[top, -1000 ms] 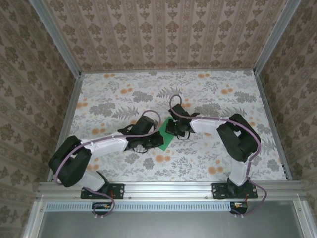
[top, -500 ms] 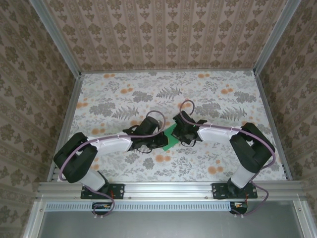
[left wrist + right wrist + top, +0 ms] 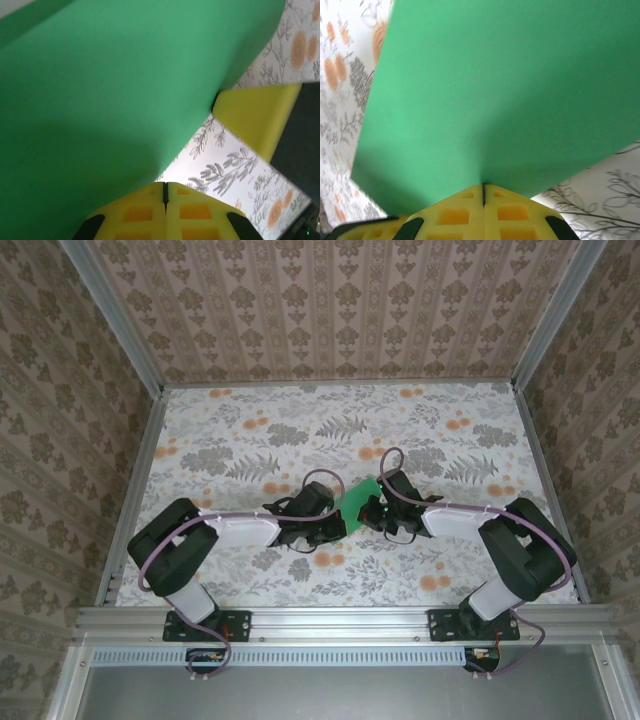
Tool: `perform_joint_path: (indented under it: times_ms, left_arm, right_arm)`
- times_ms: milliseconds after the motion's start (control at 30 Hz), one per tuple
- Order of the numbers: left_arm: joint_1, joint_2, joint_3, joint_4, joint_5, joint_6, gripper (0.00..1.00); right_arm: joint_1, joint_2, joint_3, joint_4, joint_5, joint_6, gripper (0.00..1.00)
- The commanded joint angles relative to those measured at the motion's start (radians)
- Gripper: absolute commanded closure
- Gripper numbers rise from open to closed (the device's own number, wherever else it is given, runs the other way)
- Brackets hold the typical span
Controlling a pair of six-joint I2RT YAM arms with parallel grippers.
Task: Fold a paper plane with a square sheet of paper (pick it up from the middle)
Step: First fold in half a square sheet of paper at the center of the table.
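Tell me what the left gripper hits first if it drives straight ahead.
The left gripper pinches the paper; beyond that, probably a finger of the right gripper, though depth is unclear.

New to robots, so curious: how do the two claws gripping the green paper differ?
The left gripper reaches in from the left, the right gripper from the right. The green paper fans to one side of the left gripper's pinch but spreads both sides of the right gripper's. Both have yellow fingers shut on it.
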Motion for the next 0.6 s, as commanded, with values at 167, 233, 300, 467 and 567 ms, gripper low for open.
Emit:
perform_joint_path:
  times_ms: [167,233,300,467,567]
  left_arm:
    - [-0.020,0.052,0.040,0.046,-0.060,-0.086,1.00]
    - [-0.022,0.058,0.045,0.046,-0.062,-0.087,1.00]
    - [-0.022,0.065,0.055,0.035,-0.063,-0.088,1.00]
    - [-0.023,0.082,0.066,0.010,-0.068,-0.101,1.00]
    - [-0.022,0.083,0.061,0.015,-0.069,-0.106,1.00]
  right_arm:
    - [-0.012,0.032,-0.027,0.095,-0.089,-0.041,0.98]
    - [-0.018,0.039,-0.033,0.095,-0.088,-0.043,0.98]
    - [-0.025,0.045,-0.036,0.092,-0.088,-0.045,0.98]
    - [-0.029,0.072,-0.034,0.098,-0.083,-0.049,0.98]
    - [-0.029,0.090,-0.033,0.103,-0.083,-0.048,0.98]
